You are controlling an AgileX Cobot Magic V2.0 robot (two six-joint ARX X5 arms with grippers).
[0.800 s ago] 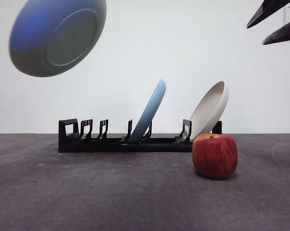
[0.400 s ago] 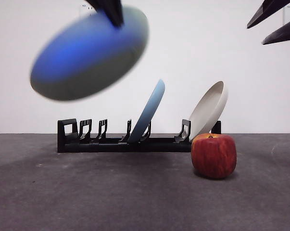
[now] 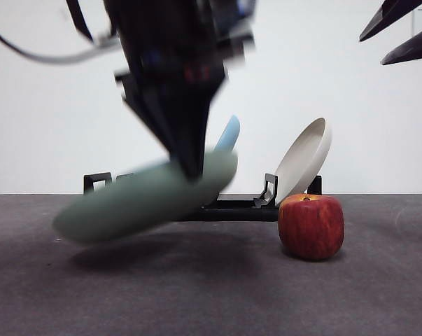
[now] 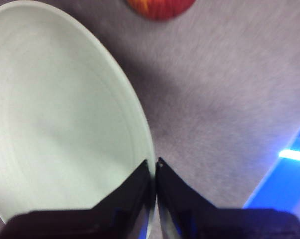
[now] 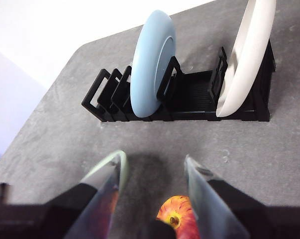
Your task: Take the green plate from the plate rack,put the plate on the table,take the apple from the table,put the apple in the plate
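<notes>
Now my left gripper [image 4: 153,172] is clamped on the rim of the wide, pale sage-green plate [image 3: 144,199], tilted just above the dark grey table [image 3: 211,287], in front of the black slotted rack [image 3: 228,206]. Next: level it, set it down, release. My right gripper [image 5: 152,186] waits spread above the dark red apple [image 3: 311,226].

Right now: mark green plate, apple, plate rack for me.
green plate [image 3: 137,199], front view, on its underside.
apple [image 3: 311,227], front view, on its red flank.
plate rack [image 5: 192,94], right wrist view, on the base between the blue and beige plates.
</notes>
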